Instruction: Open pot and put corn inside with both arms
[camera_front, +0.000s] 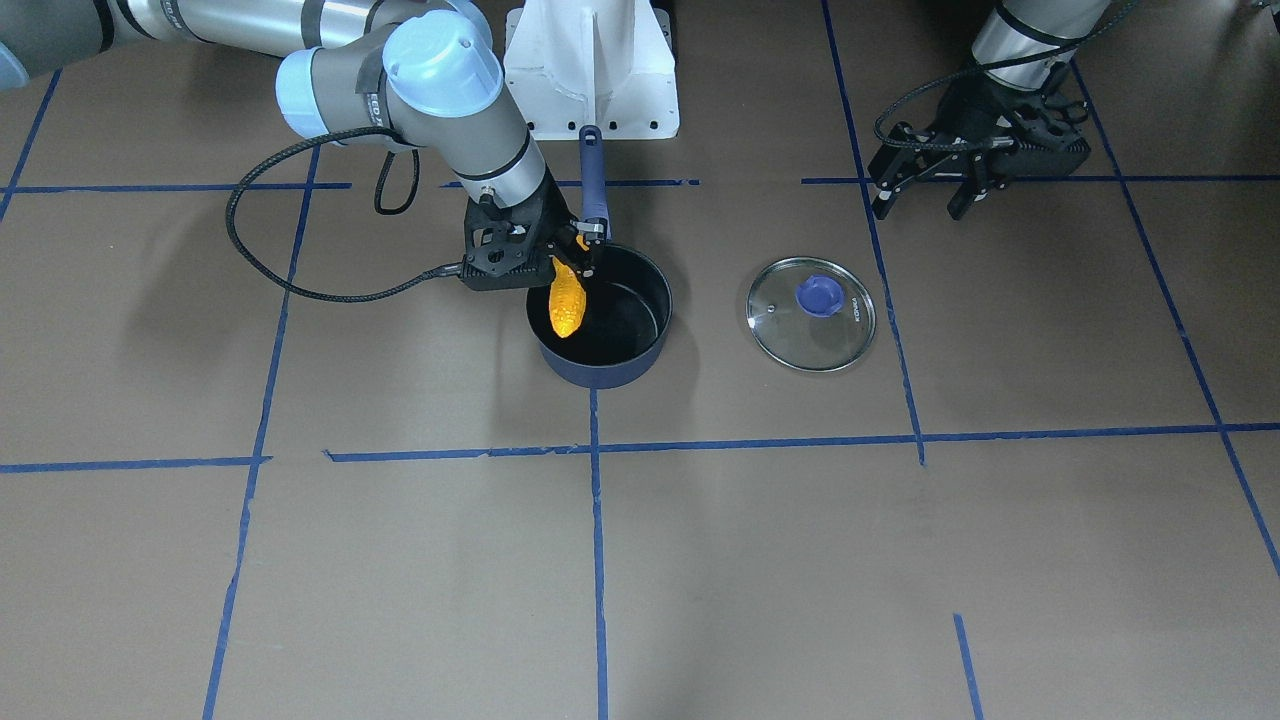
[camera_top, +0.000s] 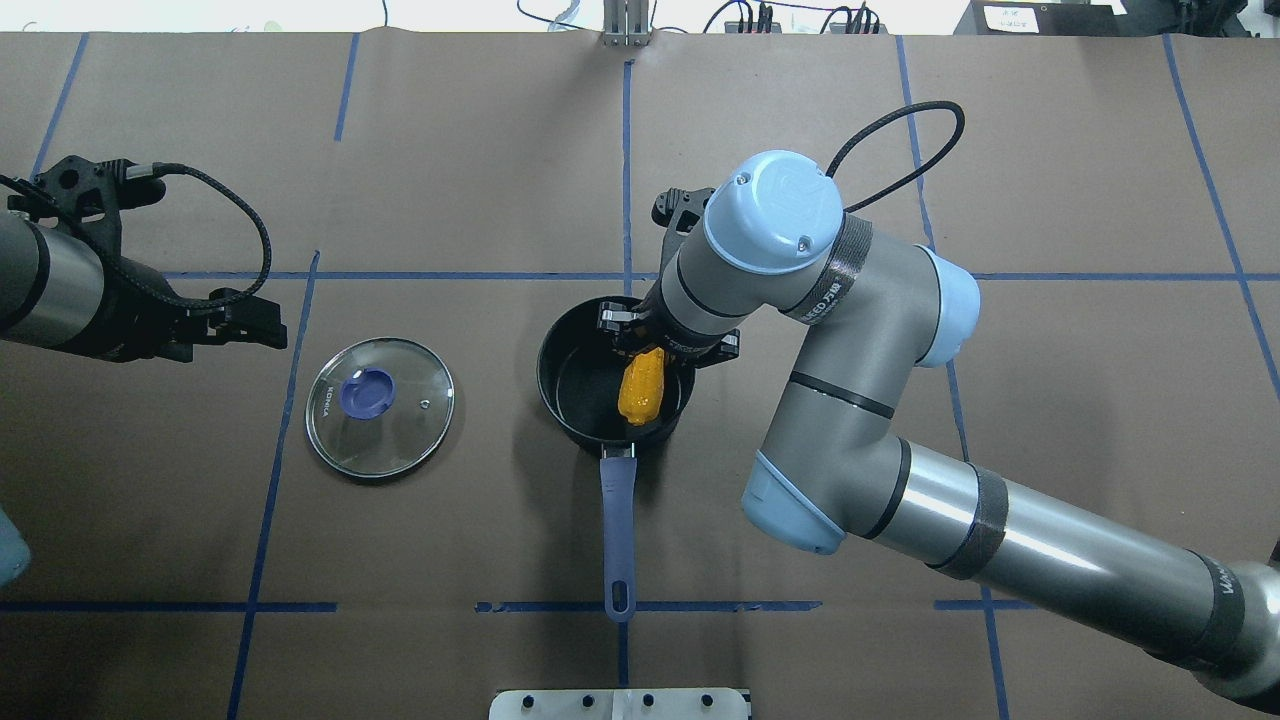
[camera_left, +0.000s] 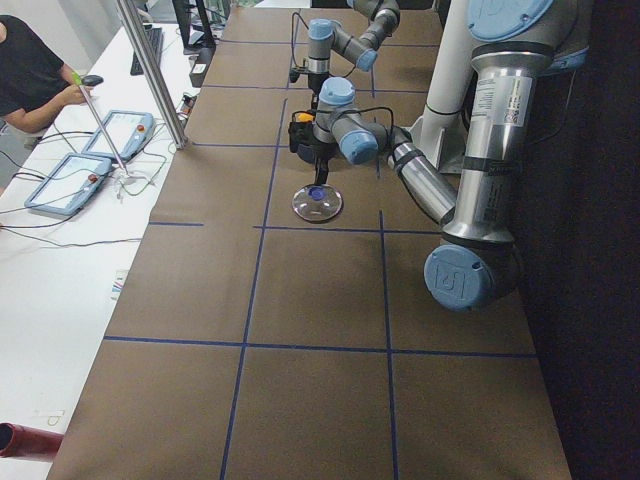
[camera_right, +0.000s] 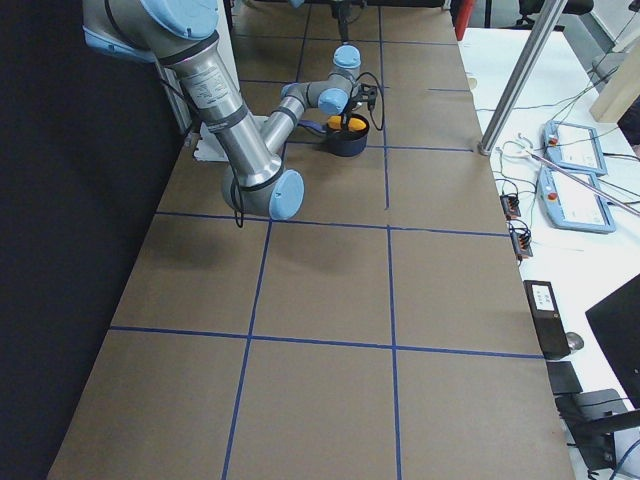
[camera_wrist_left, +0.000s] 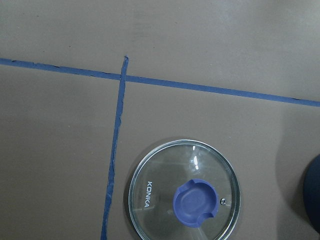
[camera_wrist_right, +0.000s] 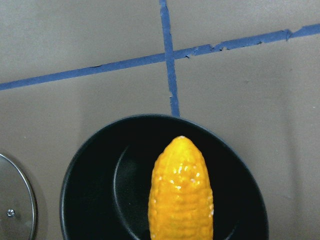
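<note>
**Six cameras, one table (camera_left: 320, 290): two high, two at the ends, two on wrists.**

Your overhead view looks forward and down from behind the robot's base (camera_top: 620, 703), with the lid (camera_top: 380, 407) at 9 o'clock of the pot (camera_top: 575, 390). The front view faces back, so the lid lies at 3 o'clock. Both end views look along the table from afar. Each wrist camera looks down from close: left on the lid, right on the corn (camera_wrist_right: 181, 192) over the pot.
</note>
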